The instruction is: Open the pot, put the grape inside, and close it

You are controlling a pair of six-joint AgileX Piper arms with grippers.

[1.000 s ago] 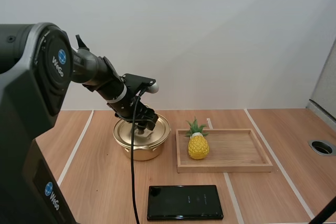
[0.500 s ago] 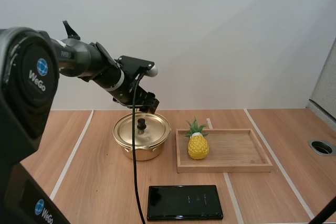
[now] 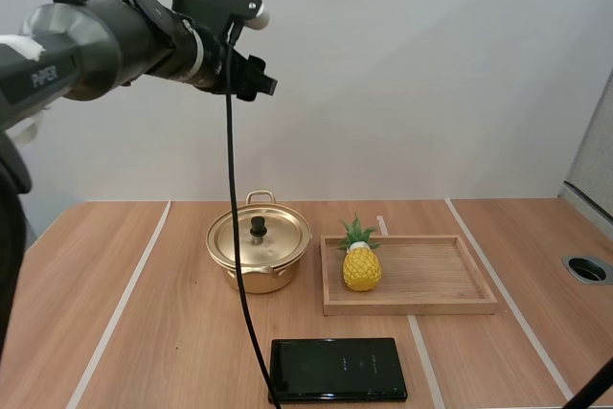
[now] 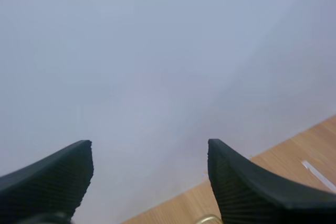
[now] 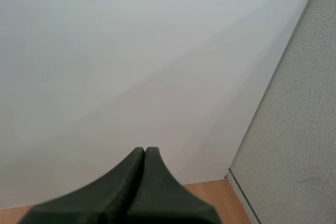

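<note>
Left claw (image 3: 263, 83) gapes, ribbed fingers (image 4: 52, 179) apart, high above shiny round lidded pot (image 3: 251, 278).

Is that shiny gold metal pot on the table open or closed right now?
Closed. The gold lid with its black knob sits flat on the gold metal pot; the left gripper hangs open high above.

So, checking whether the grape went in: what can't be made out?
High view: pot inside, hidden by its lid; contents cannot be told.
High view: tray floor behind the pineapple, hidden by it.
Left wrist view: pot cut off by the frame edge, near the open left gripper.
</note>
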